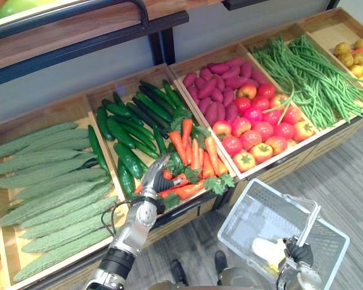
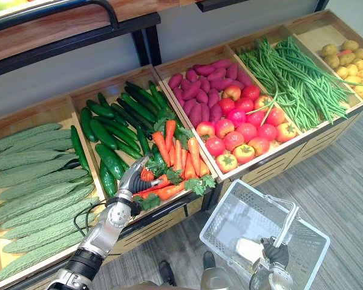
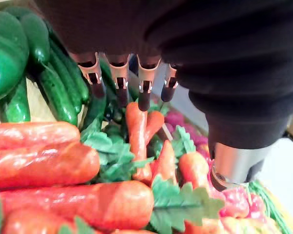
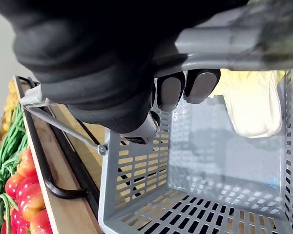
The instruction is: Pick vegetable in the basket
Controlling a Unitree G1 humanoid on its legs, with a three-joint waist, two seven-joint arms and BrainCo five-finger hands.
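Orange carrots (image 1: pixel 196 154) with green tops lie in a wooden crate at the front of the stand. My left hand (image 1: pixel 153 176) hovers just over their near end, open, its fingers (image 3: pixel 118 80) straight above the carrots (image 3: pixel 78 165) and its thumb apart, holding nothing. My right hand (image 1: pixel 299 252) is shut on the handle (image 4: pixel 224 44) of a grey plastic basket (image 1: pixel 248 196) held low at the right, over the floor. A pale yellow item (image 1: pixel 263 249) lies inside the basket.
Dark cucumbers (image 1: pixel 124 130) share the carrots' crate. Bumpy light-green gourds (image 1: pixel 48 181) fill the crate to the left. To the right lie purple sweet potatoes (image 1: pixel 215 90), tomatoes (image 1: pixel 260 130), green beans (image 1: pixel 308 75) and yellow potatoes (image 1: pixel 357 57). A shelf (image 1: pixel 78 30) runs above.
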